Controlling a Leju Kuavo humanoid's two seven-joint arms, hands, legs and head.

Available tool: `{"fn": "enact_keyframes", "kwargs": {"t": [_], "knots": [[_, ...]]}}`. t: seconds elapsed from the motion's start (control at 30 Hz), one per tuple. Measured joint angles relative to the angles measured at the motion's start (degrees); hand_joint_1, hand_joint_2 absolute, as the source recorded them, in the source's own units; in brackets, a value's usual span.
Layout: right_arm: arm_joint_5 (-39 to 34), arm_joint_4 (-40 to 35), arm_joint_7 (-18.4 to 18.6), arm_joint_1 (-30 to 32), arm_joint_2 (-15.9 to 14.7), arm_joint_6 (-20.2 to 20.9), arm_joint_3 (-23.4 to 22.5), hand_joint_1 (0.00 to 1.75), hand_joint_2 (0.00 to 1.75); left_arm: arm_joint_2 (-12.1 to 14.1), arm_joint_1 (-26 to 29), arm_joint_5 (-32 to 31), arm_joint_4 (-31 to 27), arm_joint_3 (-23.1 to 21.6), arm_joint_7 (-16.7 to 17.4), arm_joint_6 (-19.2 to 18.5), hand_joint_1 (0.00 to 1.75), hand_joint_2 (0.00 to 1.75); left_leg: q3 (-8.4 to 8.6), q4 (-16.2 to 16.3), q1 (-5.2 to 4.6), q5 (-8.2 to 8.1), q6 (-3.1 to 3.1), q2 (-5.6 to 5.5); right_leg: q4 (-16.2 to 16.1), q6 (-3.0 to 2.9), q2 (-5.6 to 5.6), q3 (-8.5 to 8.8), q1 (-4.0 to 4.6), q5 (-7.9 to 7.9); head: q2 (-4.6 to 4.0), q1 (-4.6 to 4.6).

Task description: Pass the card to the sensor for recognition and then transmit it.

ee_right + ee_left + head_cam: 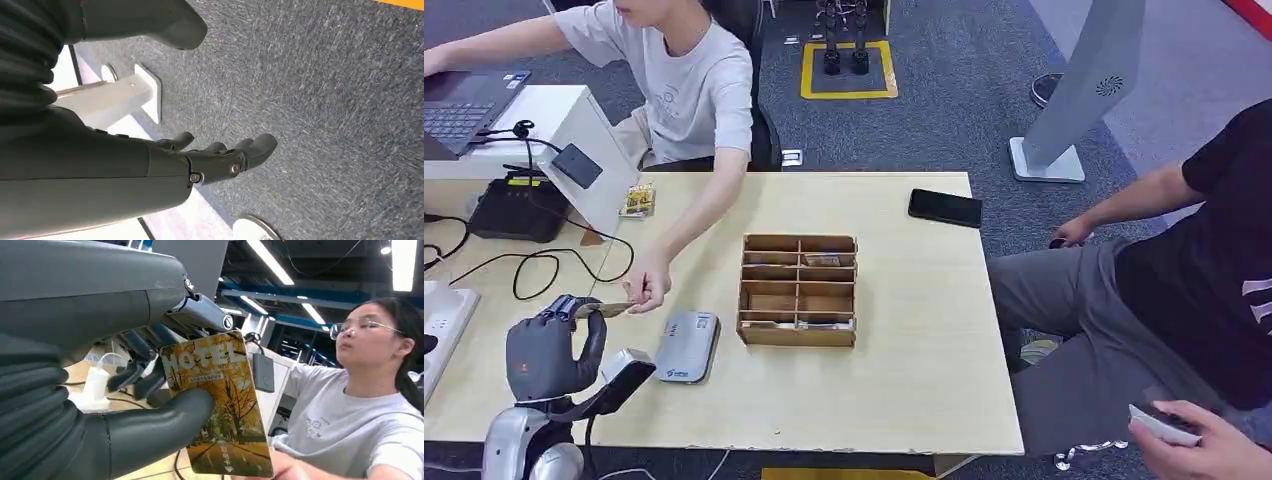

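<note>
**Left hand with hotel card, handover at desk**

Left hand (125,405): raised above the desk (904,400), thumb and fingers pinching the card (220,405). A person's hand (648,290) touches the card's far end, beside the grey sensor (688,346). Left wrist view adds the card's "HOTEL" face. Right hand (220,160): hanging over carpet (325,100), fingers apart, holding nothing.

The thumb (165,415) of the left hand (100,390) covers part of the card (220,405).
</note>
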Motion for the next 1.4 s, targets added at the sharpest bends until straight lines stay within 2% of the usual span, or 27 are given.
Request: {"fn": "enact_keyframes", "kwargs": {"t": [0.3,0.4,0.47,0.6,0.77,0.87,1.2,1.4], "knots": [[0.04,0.00,-0.09,-0.23,0.07,0.00,0.11,0.00,1.75,-0.09,0.00,1.74,-0.02,0.00,-1.11,-0.24,1.75,1.75,0.00,0.00,0.00,0.00,0.00,0.00,0.00,0.00,0.00,0.00,0.00,0.00,0.00,-0.02],[0.26,-0.02,-0.17,-0.25,0.07,-0.07,0.11,0.00,1.75,-0.26,0.02,7.48,-0.11,0.00,-3.41,-2.50,1.75,1.75,0.00,0.00,0.00,0.00,0.00,0.00,0.00,0.00,0.00,0.00,0.00,0.00,0.00,-0.02],[0.39,0.00,-0.15,-0.24,0.11,-0.09,0.11,0.00,1.75,-0.59,0.01,11.46,-0.26,0.00,-3.74,-4.86,1.75,1.75,0.01,0.00,0.00,0.00,0.00,0.00,0.00,0.00,0.00,0.00,0.00,0.00,0.00,-0.02],[0.02,0.00,0.42,-0.09,0.33,-0.63,0.11,0.00,1.75,-2.63,-0.08,20.09,-0.74,0.00,-0.52,-11.44,1.75,1.75,0.01,0.00,-0.01,0.00,0.00,0.00,0.00,0.00,0.00,0.00,-0.01,0.00,0.00,0.00],[0.06,0.00,0.66,0.23,0.55,-0.85,0.11,0.00,1.75,-4.24,-0.08,22.90,-0.74,0.00,2.91,-15.60,1.75,1.75,0.01,0.01,-0.01,0.00,0.00,0.00,0.00,0.00,0.00,-0.01,-0.01,0.00,0.00,-0.02],[0.17,0.00,0.63,0.31,0.63,-0.85,0.11,0.00,1.75,-5.27,-0.05,22.47,-0.72,-0.02,4.24,-16.83,1.75,1.75,0.01,0.01,-0.01,0.00,0.00,0.00,0.00,0.00,0.00,-0.01,0.00,0.00,0.00,-0.02],[0.48,0.00,0.63,0.37,0.96,-0.96,0.11,0.00,1.75,-7.47,0.04,21.07,0.85,-0.70,6.25,-16.81,1.75,1.75,0.00,0.01,-0.01,0.00,0.00,0.00,0.00,0.00,0.00,-0.01,-0.01,0.00,0.00,0.00],[0.92,0.00,1.01,0.37,1.44,-0.90,0.11,0.00,1.75,-8.80,0.10,17.70,3.15,-1.46,6.47,-14.21,1.75,1.75,0.00,0.01,-0.01,0.00,0.00,0.00,0.00,0.00,0.00,-0.01,-0.01,0.00,0.00,-0.02]]}}
